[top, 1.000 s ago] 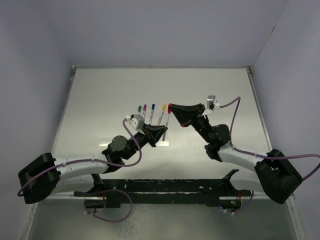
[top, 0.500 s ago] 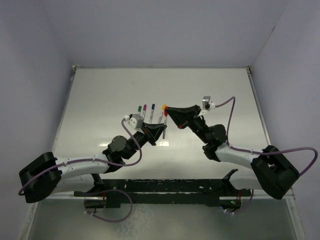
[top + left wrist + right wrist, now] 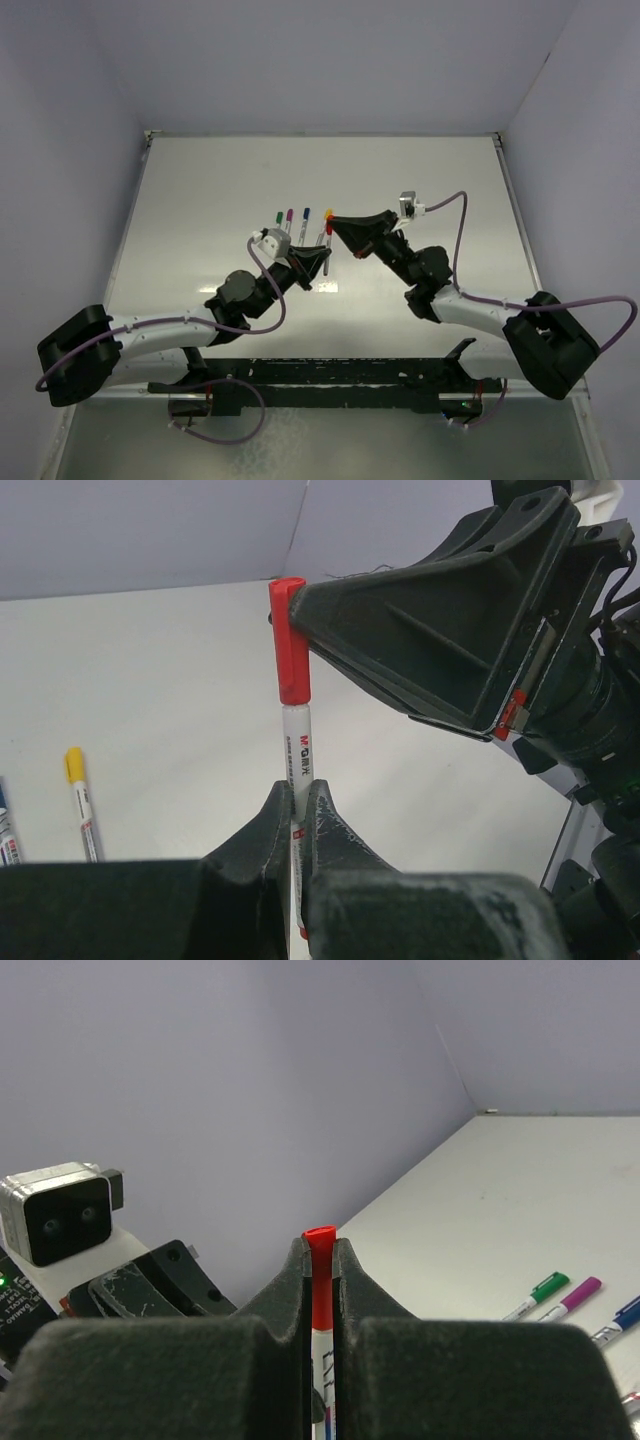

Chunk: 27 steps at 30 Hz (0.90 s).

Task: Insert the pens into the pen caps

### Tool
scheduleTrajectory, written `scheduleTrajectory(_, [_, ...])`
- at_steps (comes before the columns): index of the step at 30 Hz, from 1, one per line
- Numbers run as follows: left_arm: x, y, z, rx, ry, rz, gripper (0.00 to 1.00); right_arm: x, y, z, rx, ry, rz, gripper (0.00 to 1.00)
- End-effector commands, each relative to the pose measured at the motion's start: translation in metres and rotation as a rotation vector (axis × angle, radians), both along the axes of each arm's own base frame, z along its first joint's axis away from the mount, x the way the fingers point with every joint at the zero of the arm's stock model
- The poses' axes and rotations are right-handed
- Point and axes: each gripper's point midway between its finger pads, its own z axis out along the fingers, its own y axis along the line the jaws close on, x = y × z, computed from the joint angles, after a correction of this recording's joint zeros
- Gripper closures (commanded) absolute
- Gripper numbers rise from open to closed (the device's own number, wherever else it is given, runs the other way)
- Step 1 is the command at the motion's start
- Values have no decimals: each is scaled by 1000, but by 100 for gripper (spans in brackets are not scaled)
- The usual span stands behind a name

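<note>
My left gripper (image 3: 320, 256) (image 3: 297, 785) is shut on the barrel of a silvery-white pen (image 3: 298, 735) and holds it upright above the table. My right gripper (image 3: 331, 220) (image 3: 320, 1245) is shut on the red cap (image 3: 291, 640) (image 3: 320, 1236), which sits over the top end of that pen; the pen's white barrel (image 3: 322, 1360) shows below the cap. Four more pens lie in a row on the table behind: green (image 3: 277, 216) (image 3: 541, 1288), purple (image 3: 289, 215) (image 3: 574, 1294), blue (image 3: 306, 214) and yellow (image 3: 328, 213) (image 3: 78, 802).
The two grippers meet tip to tip over the middle of the table (image 3: 420, 180). The left wrist's white camera box (image 3: 58, 1210) is close to the right fingers. Purple cables loop off both arms. A black frame (image 3: 330, 375) runs along the near edge.
My right gripper has moved left and down with the red cap, bringing it onto the end of the pen. The left gripper has barely moved.
</note>
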Motion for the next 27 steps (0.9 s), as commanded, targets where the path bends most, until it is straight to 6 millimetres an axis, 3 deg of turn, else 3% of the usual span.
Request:
scheduleTrajectory(1, [1, 6, 74, -146, -141, 27, 100, -9, 14, -19, -100, 49, 71, 100])
scheduleTrajectory(17, [12, 14, 132, -188, -279, 88, 100, -12, 29, -85, -348, 194, 63, 100])
scheduleTrajectory(27, [23, 32, 150, -231, -314, 143, 100, -17, 31, -118, -430, 280, 62, 100])
